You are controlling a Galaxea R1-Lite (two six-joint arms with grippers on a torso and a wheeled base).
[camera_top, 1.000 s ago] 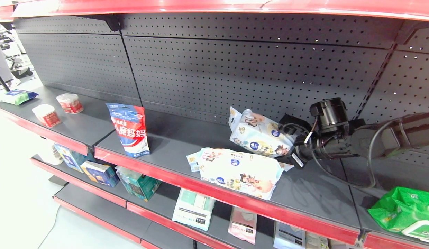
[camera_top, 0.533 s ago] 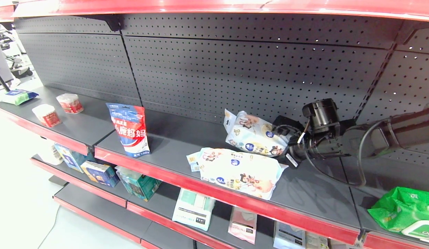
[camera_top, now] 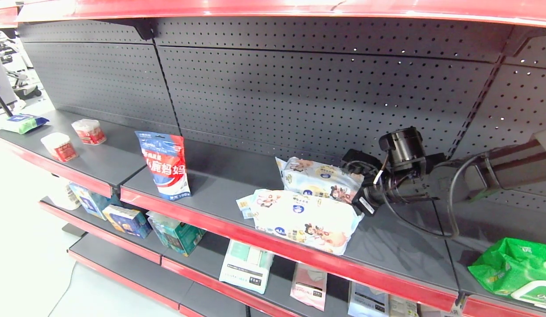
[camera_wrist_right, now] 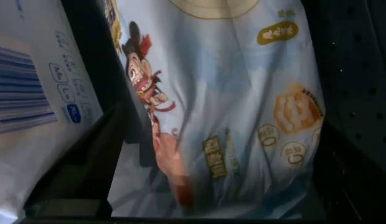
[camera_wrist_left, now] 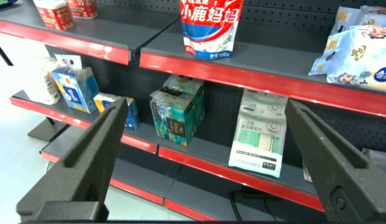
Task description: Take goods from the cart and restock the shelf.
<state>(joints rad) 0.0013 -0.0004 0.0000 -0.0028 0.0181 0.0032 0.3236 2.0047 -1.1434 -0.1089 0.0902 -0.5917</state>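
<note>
My right gripper (camera_top: 359,194) is open around the far cartoon pack (camera_top: 317,177), just behind the near pack (camera_top: 304,215) on the shelf (camera_top: 387,248). My left gripper (camera_wrist_left: 205,155) gapes empty.

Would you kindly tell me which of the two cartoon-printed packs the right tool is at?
The rear pack, nearer the pegboard; the right tool is open around its end. The front pack lies free at the shelf's red edge.

Behind the right gripper (camera_top: 359,198) stands a dark grey perforated back panel (camera_top: 299,88). Under the gripper runs the shelf (camera_top: 400,246), a dark board with a red front edge, and lower boards (camera_top: 119,268) of the same kind lie beneath. High above shines a red fascia (camera_top: 273,9). Far to the gripper's left and below is a pale glossy floor (camera_top: 22,264).
</note>
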